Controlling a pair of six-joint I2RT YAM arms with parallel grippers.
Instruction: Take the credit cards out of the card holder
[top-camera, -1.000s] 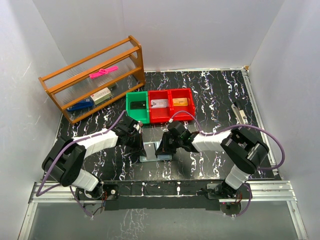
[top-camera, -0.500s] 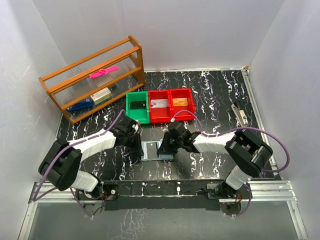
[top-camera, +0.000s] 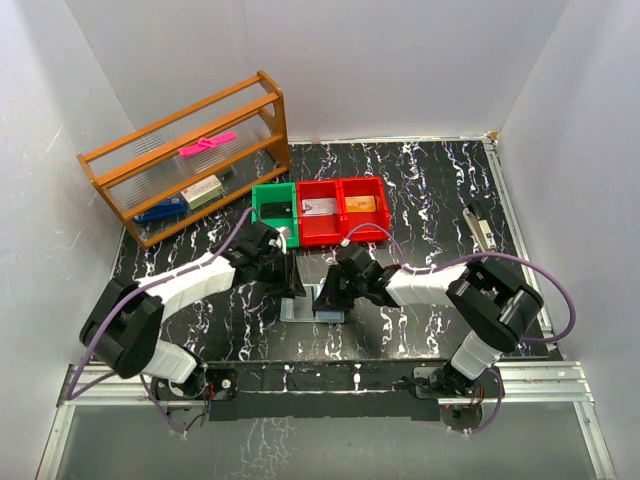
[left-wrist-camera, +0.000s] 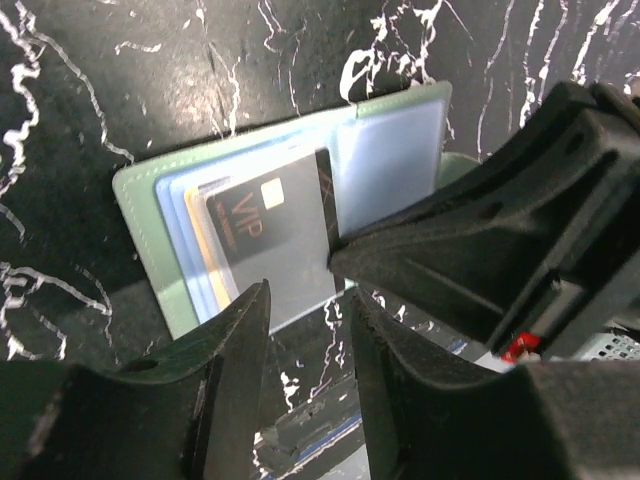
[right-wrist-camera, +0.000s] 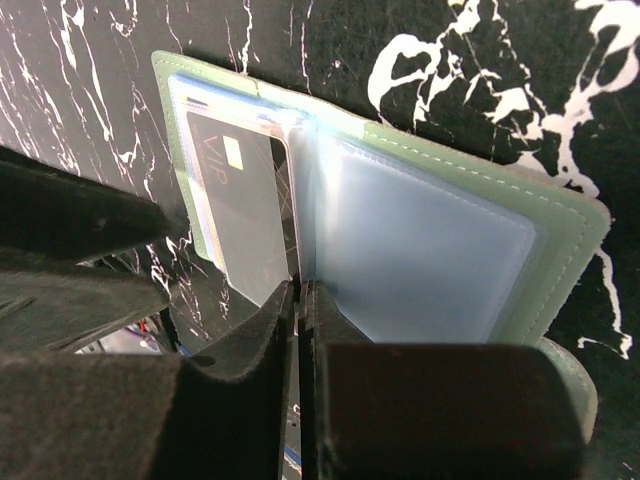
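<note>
Left wrist: left fingers (left-wrist-camera: 225, 380) part-open, empty, over the card holder (left-wrist-camera: 392, 160) (right fingers (right-wrist-camera: 400, 400) shut).

The surface (left-wrist-camera: 100, 80) looks like polished black stone, white-veined. The card holder (left-wrist-camera: 135, 220) has matt, stitched, leather-like edging and clear, shiny plastic sleeves; its dark card (left-wrist-camera: 275, 235) is smooth plastic. The left hand (left-wrist-camera: 305, 320) is matt black plastic. The rack (top-camera: 278, 120) is varnished wood, the red bins (top-camera: 345, 237) glossy plastic.

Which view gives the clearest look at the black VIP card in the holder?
Left wrist: the black VIP card faces the camera, lettering and chip plain. Right wrist shows it steeply angled and blurrier. Top external: too small to make out.
</note>
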